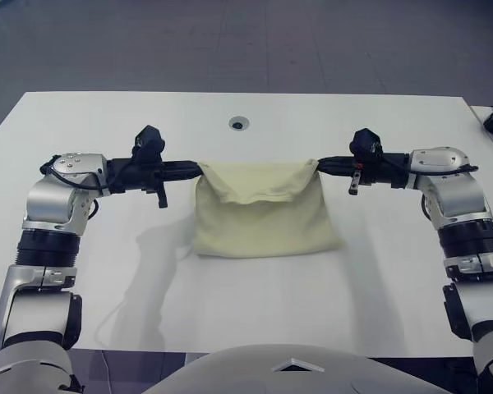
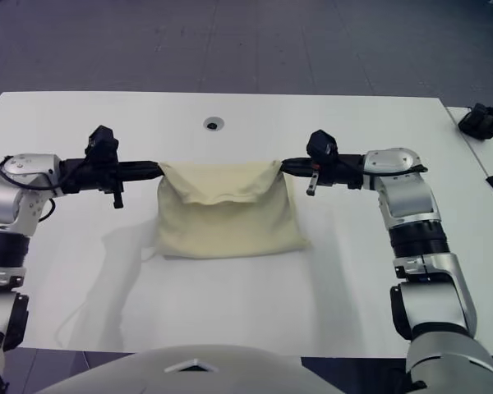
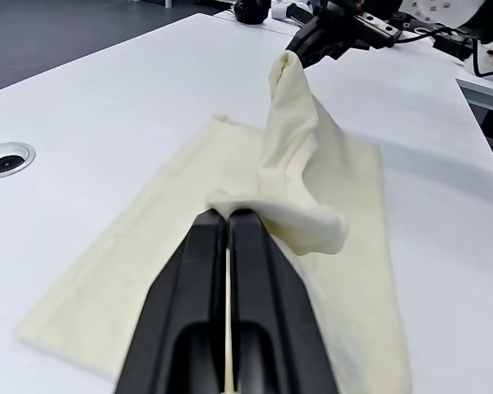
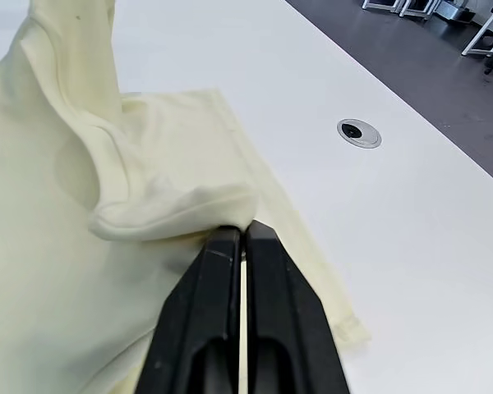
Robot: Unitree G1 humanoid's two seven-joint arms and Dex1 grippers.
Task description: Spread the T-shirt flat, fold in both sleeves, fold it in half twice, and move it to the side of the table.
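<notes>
A pale yellow T-shirt (image 1: 263, 215), folded into a rough rectangle, lies at the middle of the white table (image 1: 230, 304). Its near edge is lifted off the table and sags between two held corners. My left gripper (image 1: 202, 168) is shut on the left corner, and its black fingers (image 3: 199, 287) pinch the cloth there. My right gripper (image 1: 316, 164) is shut on the right corner; its fingers (image 4: 267, 320) clamp a bunched fold of the T-shirt (image 4: 82, 246). The far part of the T-shirt (image 3: 164, 246) rests flat on the table.
A round cable grommet (image 1: 239, 124) sits in the table beyond the shirt. A dark object (image 2: 481, 120) lies on a neighbouring surface at the far right. Bare tabletop stretches on both sides of the shirt and in front of it.
</notes>
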